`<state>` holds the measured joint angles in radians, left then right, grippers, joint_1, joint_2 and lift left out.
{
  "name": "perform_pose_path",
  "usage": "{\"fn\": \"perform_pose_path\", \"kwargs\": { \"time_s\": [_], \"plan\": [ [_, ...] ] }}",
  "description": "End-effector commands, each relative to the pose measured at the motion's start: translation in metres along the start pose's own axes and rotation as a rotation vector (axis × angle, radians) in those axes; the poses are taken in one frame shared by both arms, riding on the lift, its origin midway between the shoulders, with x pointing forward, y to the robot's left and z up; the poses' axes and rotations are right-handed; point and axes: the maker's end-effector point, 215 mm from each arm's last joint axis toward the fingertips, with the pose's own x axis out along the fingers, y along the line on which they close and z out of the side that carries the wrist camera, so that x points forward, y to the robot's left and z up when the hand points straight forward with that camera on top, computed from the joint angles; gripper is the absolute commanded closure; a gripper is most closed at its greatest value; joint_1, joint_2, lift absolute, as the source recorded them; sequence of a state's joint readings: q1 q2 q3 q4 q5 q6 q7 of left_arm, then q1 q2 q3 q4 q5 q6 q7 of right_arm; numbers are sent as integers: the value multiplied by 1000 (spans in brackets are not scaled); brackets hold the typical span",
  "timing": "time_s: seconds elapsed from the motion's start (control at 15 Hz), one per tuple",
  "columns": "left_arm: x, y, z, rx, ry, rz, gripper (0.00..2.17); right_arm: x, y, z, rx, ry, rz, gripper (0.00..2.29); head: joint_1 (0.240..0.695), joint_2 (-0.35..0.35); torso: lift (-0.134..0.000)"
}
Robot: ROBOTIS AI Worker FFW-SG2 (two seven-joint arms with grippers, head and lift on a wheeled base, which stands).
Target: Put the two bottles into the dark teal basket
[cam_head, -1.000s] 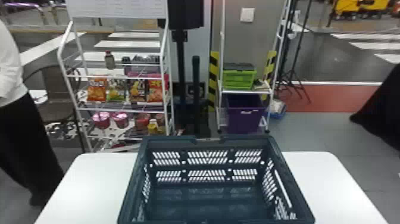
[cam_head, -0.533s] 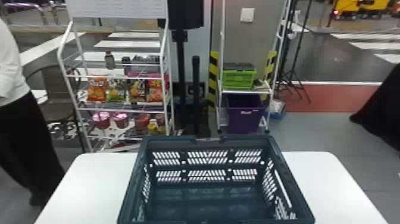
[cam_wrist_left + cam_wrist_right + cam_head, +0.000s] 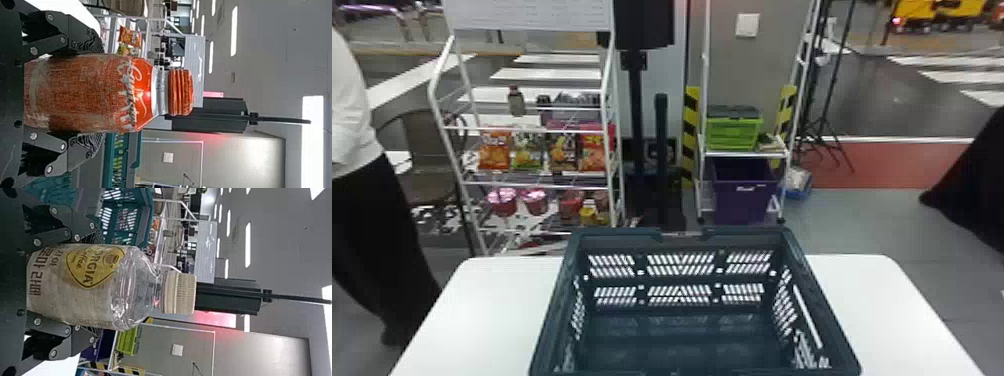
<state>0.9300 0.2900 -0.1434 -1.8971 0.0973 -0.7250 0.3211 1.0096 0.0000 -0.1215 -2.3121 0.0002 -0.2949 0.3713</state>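
The dark teal basket (image 3: pixel 682 345) stands on the white table in the head view, with its floor bare. In the left wrist view my left gripper (image 3: pixel 94 94) is closed around a red bottle (image 3: pixel 86 92) with a red cap, one finger on each side; part of the basket (image 3: pixel 133 152) lies beyond it. My right gripper (image 3: pixel 94 286) grips a clear bottle (image 3: pixel 133 286) with a beige cap and a yellow label in the right wrist view. Behind that bottle is the basket (image 3: pixel 147 219). Both bottles stand upright in the grippers.
The white table (image 3: pixel 877 320) extends on both sides of the basket. Behind it stand a snack rack (image 3: pixel 532 185) on the left and a shelf (image 3: pixel 747 154) with green and purple boxes. A person stands at the left edge.
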Motion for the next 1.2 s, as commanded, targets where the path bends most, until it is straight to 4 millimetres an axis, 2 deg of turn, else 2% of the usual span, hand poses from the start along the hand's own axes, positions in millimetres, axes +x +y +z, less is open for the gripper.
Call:
{"fn": "perform_pose_path", "kwargs": {
  "time_s": [0.0, 0.2, 0.4, 0.53, 0.6, 0.73, 0.8, 1.0, 1.13],
  "plan": [
    [-1, -5, 0, 0, -1, -10, 2145, 20, -1, 14, 21, 9, 5, 1808, 499, 0, 0],
    [-3, -8, -1, 4, 1, -15, 2145, 42, -6, 36, 8, 6, 6, 1808, 499, 0, 0],
    [-3, -13, 1, -1, -5, -24, 2145, 61, -11, 45, -28, 35, 5, 1804, 499, 0, 0],
    [-3, -15, 0, -2, -4, -29, 2145, 82, -21, 35, -5, 135, -5, 1804, 499, 0, 0],
    [-4, -16, 0, -4, -3, -31, 2145, 91, -20, 37, -19, 158, -9, 1804, 499, 0, 0],
    [-6, -15, 2, -8, -18, -29, 2145, 110, -18, 22, -18, 254, -24, 1804, 499, 0, 0],
    [-10, -15, 10, -20, -48, -32, 2145, 117, -19, 12, -4, 311, -36, 1804, 499, 0, 0],
    [-16, -15, 11, -33, -62, -30, 2145, 142, -26, 9, -27, 357, -69, 1804, 499, 0, 0],
    [-18, -12, 16, -42, -84, -26, 2145, 155, -24, -8, -35, 430, -78, 1804, 499, 0, 0]
  ]
}}
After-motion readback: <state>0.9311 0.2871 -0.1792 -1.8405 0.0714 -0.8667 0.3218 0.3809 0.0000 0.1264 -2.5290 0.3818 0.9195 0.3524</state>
